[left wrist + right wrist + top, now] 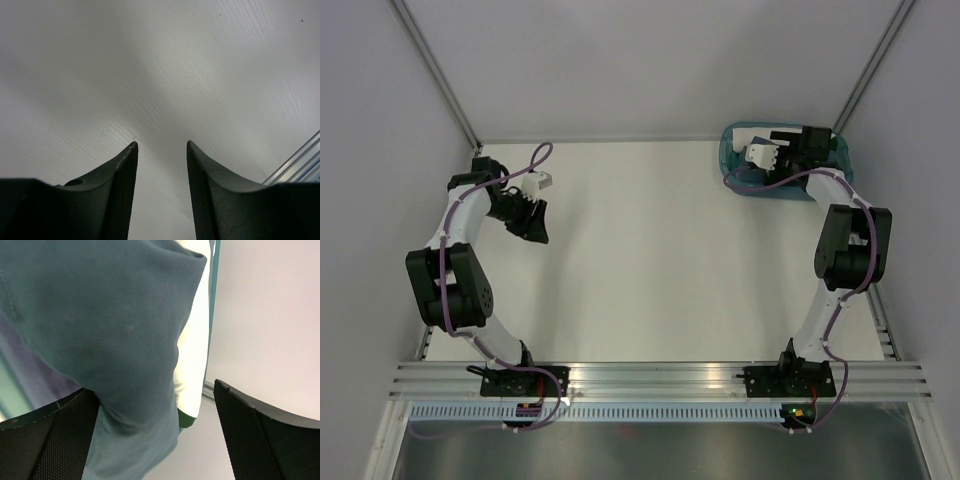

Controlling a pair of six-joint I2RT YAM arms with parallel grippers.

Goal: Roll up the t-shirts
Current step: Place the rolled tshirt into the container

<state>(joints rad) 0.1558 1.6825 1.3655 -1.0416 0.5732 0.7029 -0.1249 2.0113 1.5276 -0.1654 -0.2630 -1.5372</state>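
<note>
A slate-blue t-shirt hangs in a soft bundle in the right wrist view, with white fabric behind it and lilac fabric at the left. My right gripper is open wide around the blue bundle, which touches only the left finger. In the top view this gripper sits over the teal basket at the far right corner. My left gripper hovers over bare table at the left. Its jaws stand apart with nothing between them.
The basket's teal wall runs beside the white fabric. Grey walls enclose the white table on three sides. An aluminium rail crosses the near edge, and a rail shows at the right of the left wrist view.
</note>
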